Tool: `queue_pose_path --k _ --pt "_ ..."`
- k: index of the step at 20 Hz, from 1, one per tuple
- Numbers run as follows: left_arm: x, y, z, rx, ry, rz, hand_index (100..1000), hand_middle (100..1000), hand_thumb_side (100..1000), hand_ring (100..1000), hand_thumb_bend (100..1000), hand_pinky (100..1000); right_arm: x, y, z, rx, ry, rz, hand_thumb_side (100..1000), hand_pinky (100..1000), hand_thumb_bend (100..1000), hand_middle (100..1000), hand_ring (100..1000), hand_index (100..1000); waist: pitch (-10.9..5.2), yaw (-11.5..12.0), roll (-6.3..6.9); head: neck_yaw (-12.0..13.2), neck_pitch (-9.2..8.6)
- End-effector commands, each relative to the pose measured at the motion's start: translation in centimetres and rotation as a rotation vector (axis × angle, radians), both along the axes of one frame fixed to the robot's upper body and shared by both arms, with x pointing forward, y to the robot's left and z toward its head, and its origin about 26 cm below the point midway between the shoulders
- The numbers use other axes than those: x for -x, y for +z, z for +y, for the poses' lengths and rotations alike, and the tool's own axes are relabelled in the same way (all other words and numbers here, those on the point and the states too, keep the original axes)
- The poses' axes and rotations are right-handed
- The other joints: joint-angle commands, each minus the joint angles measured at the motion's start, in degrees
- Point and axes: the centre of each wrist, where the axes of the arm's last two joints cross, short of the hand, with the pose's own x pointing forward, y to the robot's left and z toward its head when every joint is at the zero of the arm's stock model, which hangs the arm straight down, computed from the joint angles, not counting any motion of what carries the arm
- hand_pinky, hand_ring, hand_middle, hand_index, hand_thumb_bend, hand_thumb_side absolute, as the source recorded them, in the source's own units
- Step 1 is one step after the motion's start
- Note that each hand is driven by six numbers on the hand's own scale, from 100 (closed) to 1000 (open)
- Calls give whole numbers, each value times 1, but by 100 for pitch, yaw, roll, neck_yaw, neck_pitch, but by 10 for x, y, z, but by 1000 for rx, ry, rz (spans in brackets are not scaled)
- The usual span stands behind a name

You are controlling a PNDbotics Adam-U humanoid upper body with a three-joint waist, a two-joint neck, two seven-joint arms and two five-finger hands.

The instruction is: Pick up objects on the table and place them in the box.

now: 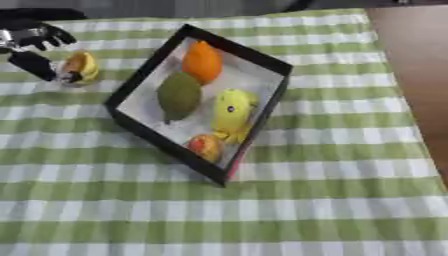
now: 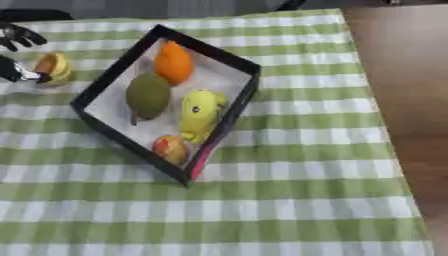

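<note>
Fruit [image 1: 80, 68], yellow-orange, small, rounded: likely light, smooth, prone to roll. Left hand [image 1: 35, 39] fingers spread apart, thumb touching fruit, nothing clamped. Best hold: across widest middle. Box [image 1: 149, 67] just beside.

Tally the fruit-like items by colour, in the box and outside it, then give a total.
Orange: 1, orange fruit in the box
Green: 1, green fruit in the box
Yellow: 1, yellow toy in the box
Red-orange: 1, small fruit in the box
Yellow-orange: 1, item outside, at the left hand
Total: 5
</note>
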Motion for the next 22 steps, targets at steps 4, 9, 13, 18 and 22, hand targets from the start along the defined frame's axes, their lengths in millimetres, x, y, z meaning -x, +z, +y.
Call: queue_pose_path --k 4,9,13,18,22 --pt "0 12 6 -6 14 -14 912 872 300 916 442 882 2 10 -1 14 -2 -29 445 1000 100 650 774 811 27 -59 -98 -20 -28" --pt "0 7 8 -14 45 -17 881 848 280 904 401 871 2 10 0 10 0 -30 454 1000 100 649 773 811 55 -112 -113 -26 -8" --pt "0 3 8 -40 67 -38 864 808 229 875 398 861 2 10 0 3 -1 -39 441 1000 100 647 772 811 68 -131 -112 -13 0" --pt "-1 0 8 -56 86 -63 837 783 153 855 337 842 2 10 1 -5 -1 -46 442 1000 100 644 769 811 82 -157 -117 2 -14" --pt "-1 -2 7 -67 103 -92 811 757 100 827 259 813 2 9 1 -4 1 -44 450 1000 100 645 770 811 85 -169 -124 9 -25"
